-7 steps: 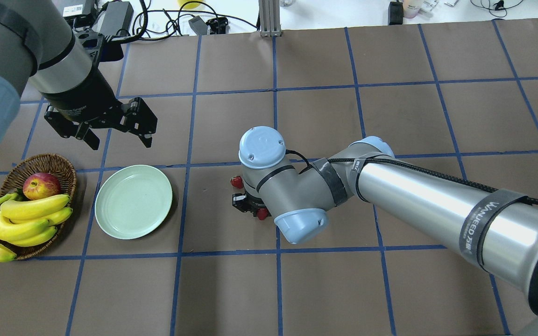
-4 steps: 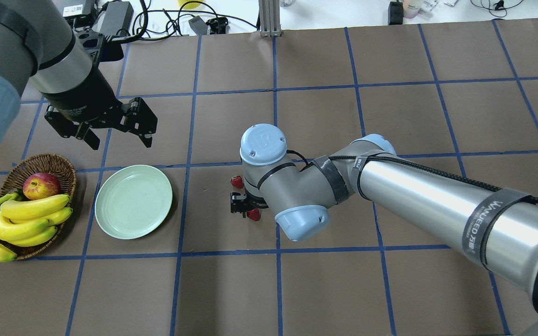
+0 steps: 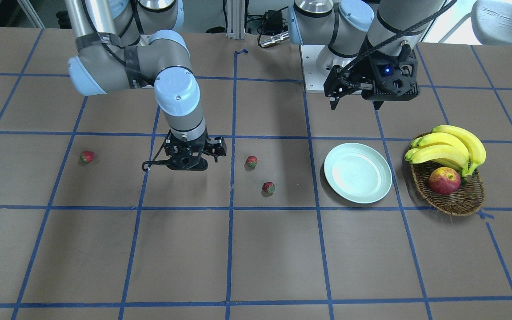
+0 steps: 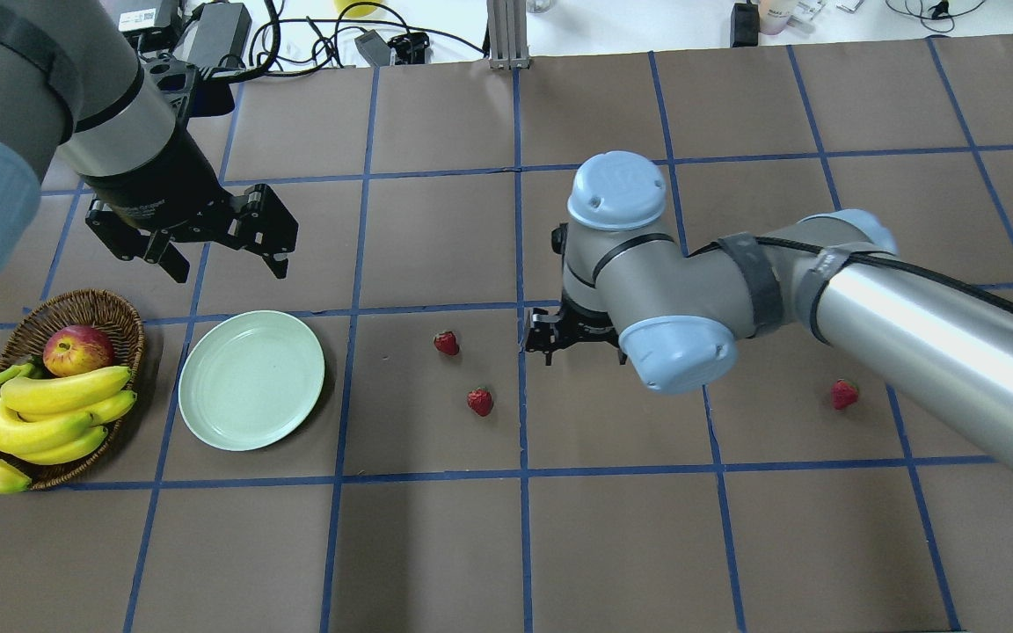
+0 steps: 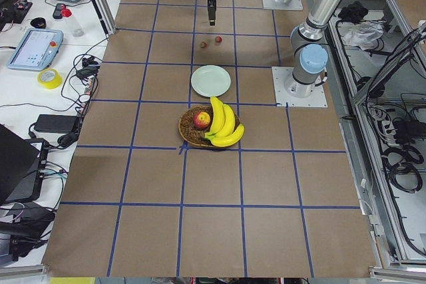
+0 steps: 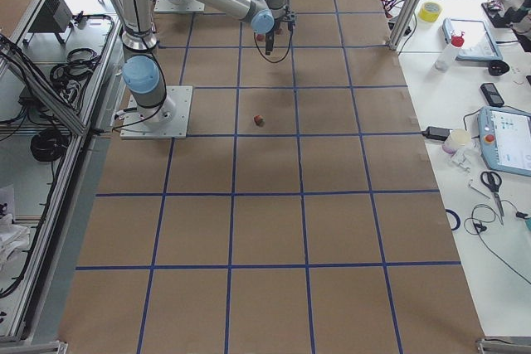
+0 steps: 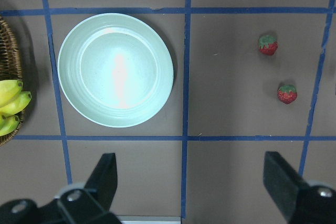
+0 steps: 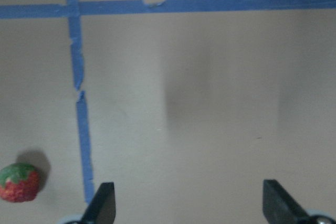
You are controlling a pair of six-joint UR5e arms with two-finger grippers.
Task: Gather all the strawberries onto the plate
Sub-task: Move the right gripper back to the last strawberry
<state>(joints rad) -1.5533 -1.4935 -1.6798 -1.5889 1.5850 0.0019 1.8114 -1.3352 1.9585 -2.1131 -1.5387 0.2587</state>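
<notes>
Three small red strawberries lie on the brown table. Two strawberries (image 4: 446,342) (image 4: 480,401) sit close together right of the mint-green plate (image 4: 251,380), which has nothing on it. The third strawberry (image 4: 844,394) lies alone far to the right. My right gripper (image 4: 572,345) hangs just right of the pair, largely hidden under its wrist. In the right wrist view it (image 8: 189,208) is open over bare table, with one strawberry (image 8: 19,182) outside its left finger. My left gripper (image 4: 227,264) hovers open behind the plate (image 7: 115,70).
A wicker basket (image 4: 111,303) with bananas (image 4: 40,413) and an apple (image 4: 77,349) stands left of the plate. Cables and power bricks (image 4: 216,31) lie beyond the table's far edge. Blue tape lines grid the table.
My right arm has swung to the right and away from the two strawberries, which now lie uncovered. The third strawberry has come into sight. The left arm has not moved.
</notes>
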